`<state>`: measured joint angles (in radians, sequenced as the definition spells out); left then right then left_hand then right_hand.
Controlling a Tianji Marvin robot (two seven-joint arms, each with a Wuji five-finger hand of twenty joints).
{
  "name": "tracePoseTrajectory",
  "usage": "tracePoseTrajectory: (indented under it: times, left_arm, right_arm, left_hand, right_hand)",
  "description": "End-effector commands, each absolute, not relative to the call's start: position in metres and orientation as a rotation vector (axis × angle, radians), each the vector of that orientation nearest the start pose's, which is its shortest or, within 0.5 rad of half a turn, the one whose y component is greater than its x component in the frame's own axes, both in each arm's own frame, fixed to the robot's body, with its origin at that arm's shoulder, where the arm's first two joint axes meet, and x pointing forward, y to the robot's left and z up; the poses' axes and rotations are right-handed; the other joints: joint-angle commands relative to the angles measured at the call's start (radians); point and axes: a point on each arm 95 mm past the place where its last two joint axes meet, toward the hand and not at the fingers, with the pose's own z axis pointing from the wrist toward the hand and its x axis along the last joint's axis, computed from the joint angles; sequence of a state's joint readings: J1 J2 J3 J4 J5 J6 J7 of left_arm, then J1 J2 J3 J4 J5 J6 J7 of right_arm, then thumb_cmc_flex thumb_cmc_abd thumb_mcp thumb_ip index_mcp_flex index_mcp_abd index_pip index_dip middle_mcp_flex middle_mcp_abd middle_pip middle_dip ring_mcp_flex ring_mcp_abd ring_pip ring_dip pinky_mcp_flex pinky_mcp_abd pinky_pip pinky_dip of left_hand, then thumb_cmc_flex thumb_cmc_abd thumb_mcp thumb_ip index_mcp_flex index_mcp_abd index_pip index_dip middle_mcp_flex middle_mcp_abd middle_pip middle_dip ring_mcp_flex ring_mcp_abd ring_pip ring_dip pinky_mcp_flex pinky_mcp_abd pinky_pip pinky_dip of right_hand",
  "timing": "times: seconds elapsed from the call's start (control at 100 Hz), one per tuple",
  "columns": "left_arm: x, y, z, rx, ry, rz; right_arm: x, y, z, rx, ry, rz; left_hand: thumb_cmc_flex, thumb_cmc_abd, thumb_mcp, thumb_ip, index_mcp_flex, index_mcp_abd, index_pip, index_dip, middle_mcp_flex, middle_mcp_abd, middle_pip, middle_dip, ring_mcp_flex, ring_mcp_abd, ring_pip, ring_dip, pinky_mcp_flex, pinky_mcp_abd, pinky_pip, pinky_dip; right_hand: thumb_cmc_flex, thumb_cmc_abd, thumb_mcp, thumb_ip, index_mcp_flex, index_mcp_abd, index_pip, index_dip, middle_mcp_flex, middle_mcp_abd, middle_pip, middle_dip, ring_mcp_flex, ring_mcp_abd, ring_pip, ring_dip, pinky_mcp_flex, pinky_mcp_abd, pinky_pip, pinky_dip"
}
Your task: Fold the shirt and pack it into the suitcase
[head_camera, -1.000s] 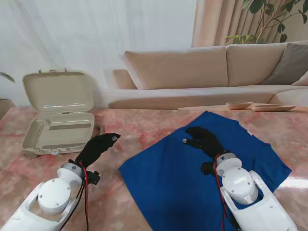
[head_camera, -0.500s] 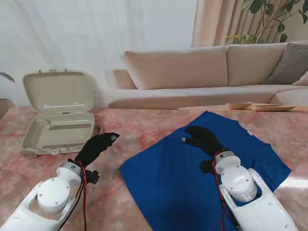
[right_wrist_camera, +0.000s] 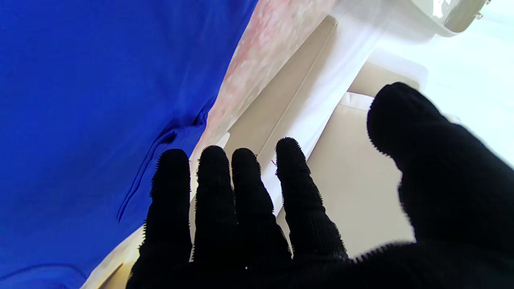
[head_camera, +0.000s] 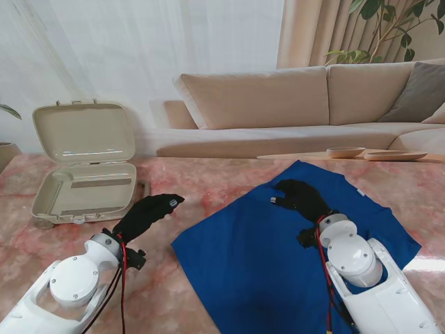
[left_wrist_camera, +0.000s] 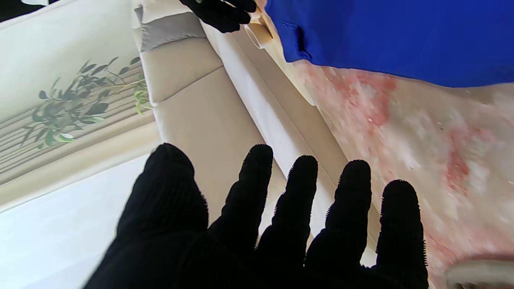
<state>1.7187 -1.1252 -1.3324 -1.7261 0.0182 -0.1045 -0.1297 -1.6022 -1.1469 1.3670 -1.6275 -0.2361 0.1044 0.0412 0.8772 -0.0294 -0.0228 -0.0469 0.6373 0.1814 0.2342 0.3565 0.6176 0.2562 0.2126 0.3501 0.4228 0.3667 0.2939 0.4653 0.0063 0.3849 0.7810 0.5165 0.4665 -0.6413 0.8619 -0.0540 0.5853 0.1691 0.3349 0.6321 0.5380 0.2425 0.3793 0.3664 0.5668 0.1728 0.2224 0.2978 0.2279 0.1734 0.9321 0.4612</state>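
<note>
The shirt (head_camera: 295, 243), blue, lies spread flat in the lower right of the frame on the counter (head_camera: 188, 184), not yet folded. The suitcase (head_camera: 85, 167) stands open at the left of the frame, well apart from the shirt.

The right hand (head_camera: 300, 197) hovers over the far part of the shirt with fingers spread, holding nothing; it does not touch the cloth. The left hand (head_camera: 147, 214) is spread over bare counter, just beside the shirt's left corner, also empty.

Recommended procedure: each hand should take an edge of the shirt with a firm pinch through one layer only, lift low, and carry the edge across evenly so no crease is trapped.

The counter is pink-veined marble, smooth. Behind it stand a beige sofa (head_camera: 292, 97), a curtain (head_camera: 313, 31) and a leafy plant (head_camera: 396, 21).
</note>
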Motion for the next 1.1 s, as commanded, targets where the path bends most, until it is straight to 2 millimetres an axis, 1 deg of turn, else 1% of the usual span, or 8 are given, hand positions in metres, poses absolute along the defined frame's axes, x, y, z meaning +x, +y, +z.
tracePoseTrajectory:
  times: [0.0, 0.18, 0.28, 0.39, 0.62, 0.85, 0.93, 1.09]
  left_arm:
    - [0.365, -0.010, -0.307, -2.085, 0.973, -2.217]
    - [0.365, -0.024, -0.304, -2.104, 1.072, -2.261]
    - [0.364, -0.032, -0.307, -2.129, 1.122, -2.269]
    - [0.361, -0.037, -0.313, -2.177, 1.215, -2.250]
    - [0.353, -0.039, -0.328, -2.287, 1.410, -2.130]
    - [0.348, -0.037, -0.340, -2.367, 1.502, -2.006]
    - [0.347, -0.037, -0.345, -2.395, 1.527, -1.957]
    - [0.348, -0.037, -0.356, -2.424, 1.604, -1.857]
  right_arm:
    - [0.409, -0.046, -0.311, -2.450, -1.068, -2.172]
    - [0.417, -0.057, -0.305, -2.496, -1.155, -2.169]
    - [0.421, -0.064, -0.305, -2.531, -1.197, -2.148]
    - [0.426, -0.072, -0.308, -2.580, -1.215, -2.116]
    - [0.433, -0.088, -0.316, -2.670, -1.251, -2.041]
    - [0.440, -0.100, -0.326, -2.732, -1.285, -1.980]
    - [0.443, -0.104, -0.329, -2.756, -1.294, -1.964]
    - [0.450, -0.112, -0.332, -2.804, -1.296, -1.940]
  left_hand:
    - [-0.015, 0.046, -0.020, -0.002, -0.004, -0.018, -0.011, -0.005, -0.018, 0.008, -0.010, -0.003, -0.019, -0.022, -0.024, -0.007, -0.006, -0.015, -0.001, -0.001]
    - [-0.013, 0.051, -0.020, -0.002, -0.012, -0.016, -0.015, -0.006, -0.026, 0.011, -0.011, -0.003, -0.025, -0.021, -0.021, -0.005, -0.008, -0.020, 0.004, 0.000]
    - [-0.010, 0.052, -0.020, -0.002, -0.014, -0.013, -0.017, -0.007, -0.030, 0.013, -0.010, -0.003, -0.024, -0.018, -0.018, -0.003, -0.006, -0.021, 0.008, 0.002]
    - [-0.010, 0.056, -0.020, -0.002, -0.023, -0.009, -0.022, -0.009, -0.039, 0.013, -0.011, -0.003, -0.031, -0.018, -0.018, -0.002, -0.006, -0.024, 0.013, 0.003]
    - [-0.019, 0.070, -0.023, -0.003, -0.052, -0.003, -0.036, -0.014, -0.069, 0.017, -0.013, -0.005, -0.050, -0.017, -0.019, -0.002, -0.013, -0.031, 0.014, 0.005]
    - [-0.029, 0.081, -0.023, -0.003, -0.066, 0.006, -0.046, -0.016, -0.083, 0.027, -0.014, -0.007, -0.060, -0.004, -0.017, 0.000, -0.012, -0.037, 0.023, 0.011]
    - [-0.032, 0.084, -0.024, -0.002, -0.070, 0.009, -0.049, -0.017, -0.086, 0.033, -0.015, -0.008, -0.061, 0.008, -0.014, 0.002, -0.009, -0.039, 0.030, 0.015]
    - [-0.038, 0.092, -0.023, -0.002, -0.080, 0.013, -0.057, -0.019, -0.094, 0.041, -0.016, -0.009, -0.070, 0.014, -0.009, 0.004, -0.010, -0.047, 0.038, 0.020]
  right_hand:
    - [0.010, 0.000, -0.018, 0.001, 0.020, -0.021, -0.009, -0.005, -0.014, -0.010, 0.004, -0.005, -0.002, -0.016, -0.004, -0.011, -0.008, -0.027, 0.002, -0.013]
    - [0.002, -0.007, -0.008, 0.003, 0.015, -0.027, -0.010, -0.005, -0.019, -0.017, -0.003, -0.009, -0.012, -0.019, -0.013, -0.014, -0.015, -0.029, -0.005, -0.015]
    - [-0.003, -0.010, -0.002, 0.003, 0.013, -0.030, -0.009, -0.004, -0.024, -0.022, -0.008, -0.010, -0.023, -0.025, -0.021, -0.017, -0.023, -0.036, -0.014, -0.018]
    - [-0.006, -0.013, 0.005, 0.002, 0.011, -0.033, -0.008, -0.004, -0.030, -0.024, -0.012, -0.010, -0.035, -0.027, -0.028, -0.020, -0.033, -0.040, -0.024, -0.020]
    - [-0.005, -0.013, 0.013, 0.000, 0.006, -0.033, -0.006, -0.002, -0.051, -0.028, -0.013, -0.007, -0.070, -0.035, -0.043, -0.028, -0.055, -0.054, -0.044, -0.021]
    - [0.003, -0.009, 0.012, -0.001, 0.006, -0.029, -0.001, 0.000, -0.067, -0.028, -0.001, -0.003, -0.092, -0.040, -0.043, -0.034, -0.068, -0.063, -0.055, -0.017]
    - [0.007, -0.010, 0.010, -0.001, 0.006, -0.027, 0.000, 0.000, -0.074, -0.027, 0.005, -0.002, -0.103, -0.044, -0.042, -0.037, -0.076, -0.069, -0.062, -0.017]
    - [0.008, -0.009, 0.010, 0.000, 0.006, -0.027, 0.003, 0.002, -0.087, -0.031, 0.016, -0.001, -0.126, -0.052, -0.043, -0.045, -0.089, -0.078, -0.071, -0.016]
